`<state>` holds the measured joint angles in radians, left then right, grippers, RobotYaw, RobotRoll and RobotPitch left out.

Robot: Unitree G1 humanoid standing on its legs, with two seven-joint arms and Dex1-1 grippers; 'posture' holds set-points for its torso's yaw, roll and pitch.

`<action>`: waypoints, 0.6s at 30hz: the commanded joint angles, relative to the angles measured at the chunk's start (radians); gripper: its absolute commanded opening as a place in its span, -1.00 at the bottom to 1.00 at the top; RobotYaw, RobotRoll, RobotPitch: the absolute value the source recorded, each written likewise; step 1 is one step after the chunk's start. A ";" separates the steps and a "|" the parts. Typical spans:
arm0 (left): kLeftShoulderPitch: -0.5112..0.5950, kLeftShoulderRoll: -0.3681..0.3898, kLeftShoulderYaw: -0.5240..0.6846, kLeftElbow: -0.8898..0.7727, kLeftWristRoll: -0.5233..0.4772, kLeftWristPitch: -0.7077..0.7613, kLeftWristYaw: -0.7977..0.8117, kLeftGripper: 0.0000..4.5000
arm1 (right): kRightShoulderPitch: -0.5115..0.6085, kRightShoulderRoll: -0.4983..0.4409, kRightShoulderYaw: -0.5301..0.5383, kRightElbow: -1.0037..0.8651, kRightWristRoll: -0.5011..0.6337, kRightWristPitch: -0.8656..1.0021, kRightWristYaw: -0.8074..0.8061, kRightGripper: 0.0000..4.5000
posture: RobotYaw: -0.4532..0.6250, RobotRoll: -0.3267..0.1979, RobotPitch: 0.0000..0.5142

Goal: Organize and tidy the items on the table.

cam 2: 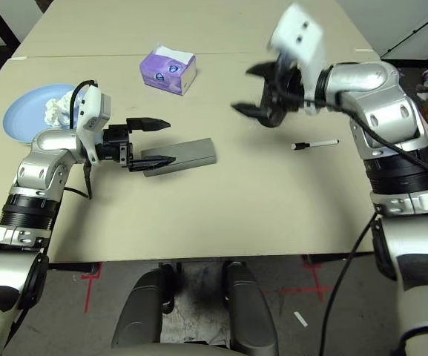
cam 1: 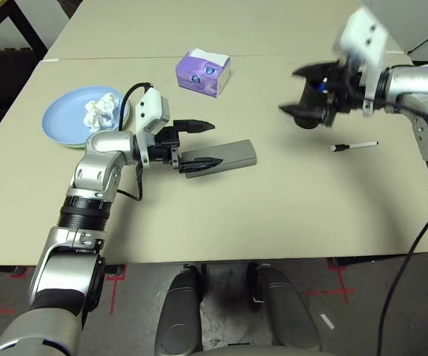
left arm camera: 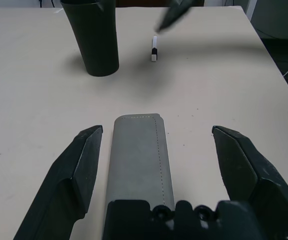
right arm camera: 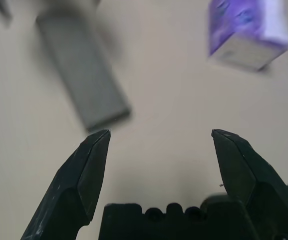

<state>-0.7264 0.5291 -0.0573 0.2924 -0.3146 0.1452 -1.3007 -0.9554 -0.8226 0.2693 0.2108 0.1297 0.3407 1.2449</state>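
While your left gripper hangs low over the table, its two black fingers are spread wide with the grey glasses case lying flat between them, one finger on each side of the case's near end. From the left wrist camera you can see the case running straight out between the fingers with a gap on each side, so nothing is pinched.

Further out on your right, a thin white pen with a dark cap lies alone on the bare tabletop. Just above and beyond it your right gripper is raised off the surface, blurred, its fingers spread apart and holding nothing. Its wrist camera looks down past the fingers toward the case and the purple tissue box.

On your left, past the left forearm, the light blue plate sits near the table's edge with the crumpled white tissue resting on it. Farthest back, near the middle, the tissue box stands on its own, well apart from the plate and the case.
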 commanded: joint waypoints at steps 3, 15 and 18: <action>0.014 0.000 0.010 0.002 -0.007 0.011 0.024 1.00 | -0.064 -0.040 0.101 0.175 -0.144 -0.178 0.154 0.99 | -0.23 0.25 -0.27; 0.023 0.001 0.012 -0.035 -0.030 0.025 0.027 1.00 | -0.169 -0.017 0.195 0.503 -0.378 -0.492 0.256 0.99 | -0.21 0.25 -0.27; 0.024 0.003 0.012 -0.039 -0.031 0.028 0.030 1.00 | -0.194 -0.006 0.214 0.564 -0.427 -0.552 0.256 0.99 | -0.20 0.25 -0.26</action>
<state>-0.7190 0.5276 -0.0473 0.2802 -0.3328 0.1658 -1.2697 -1.1336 -0.8294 0.4652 0.7395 -0.2632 -0.1712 1.4926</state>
